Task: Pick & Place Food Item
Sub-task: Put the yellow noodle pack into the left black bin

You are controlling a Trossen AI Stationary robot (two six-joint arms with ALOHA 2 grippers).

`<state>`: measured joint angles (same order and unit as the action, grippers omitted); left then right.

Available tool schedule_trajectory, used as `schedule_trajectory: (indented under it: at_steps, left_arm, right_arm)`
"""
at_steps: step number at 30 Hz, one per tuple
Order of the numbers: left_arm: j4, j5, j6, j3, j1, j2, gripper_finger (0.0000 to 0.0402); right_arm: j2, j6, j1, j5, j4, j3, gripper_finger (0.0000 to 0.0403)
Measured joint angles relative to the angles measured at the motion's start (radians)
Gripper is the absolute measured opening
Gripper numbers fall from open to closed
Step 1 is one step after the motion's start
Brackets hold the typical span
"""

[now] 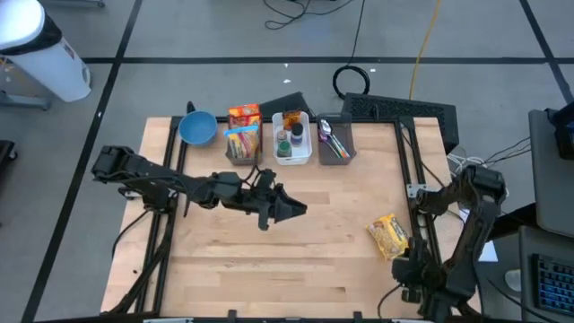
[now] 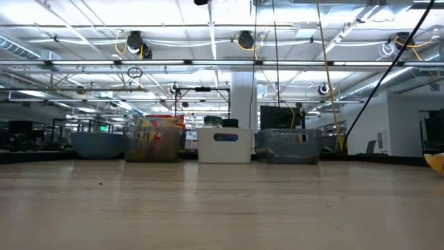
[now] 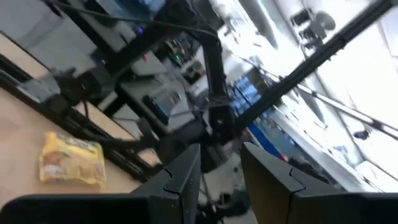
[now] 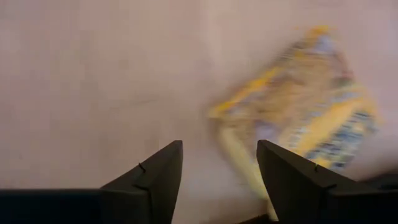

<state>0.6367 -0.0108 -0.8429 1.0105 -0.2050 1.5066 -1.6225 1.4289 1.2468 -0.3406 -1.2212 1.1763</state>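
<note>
the yellow snack packet [image 1: 389,237] lies flat on the wooden table [image 1: 323,260], toward its right edge and nearer the front than the back. from above it sits just beside the right arm, whose gripper [image 1: 405,269] hangs close to the packet's front side, but that view does not show the fingers. the right wrist view does: two dark fingers [image 4: 152,180] stand apart with bare wood between them, nothing grasped, and the packet [image 4: 298,124] lies blurred just beyond and to one side of them, not between them.

the left gripper [image 1: 291,209] is out over the middle of the table, well apart from the packet. its own wrist view shows the fingers [image 3: 186,177] parted a little, with nothing between them; past them it sees the packet [image 3: 71,160] on the wood and the right arm's dark frame behind it.

the high view shows the row along the back edge: a blue bowl [image 1: 197,127], a bin of orange and yellow packets [image 1: 243,130], a white bin [image 1: 292,136] with bottles, and a clear bin [image 1: 334,139] with utensils. the low view shows the same row level, bowl [image 2: 97,144], packet bin [image 2: 154,139], white bin [image 2: 225,145], clear bin [image 2: 290,145], and only a yellow sliver of the packet [image 2: 436,161] at its right edge; neither gripper appears there.
</note>
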Motion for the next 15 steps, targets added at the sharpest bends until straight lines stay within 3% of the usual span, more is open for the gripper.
schedule_trajectory:
  at_steps: [7,15]
  left_arm:
    - [-0.04,0.137,-0.025,0.006,0.0,0.0,0.0122]
    - [-0.072,0.279,-0.059,0.006,0.0,-0.001,0.0122]
  right_arm:
    - [-0.111,0.074,-0.04,-0.032,-0.049,-0.001,0.0194]
    - [-0.19,-0.032,-0.116,-0.025,0.041,-0.004,0.0187]
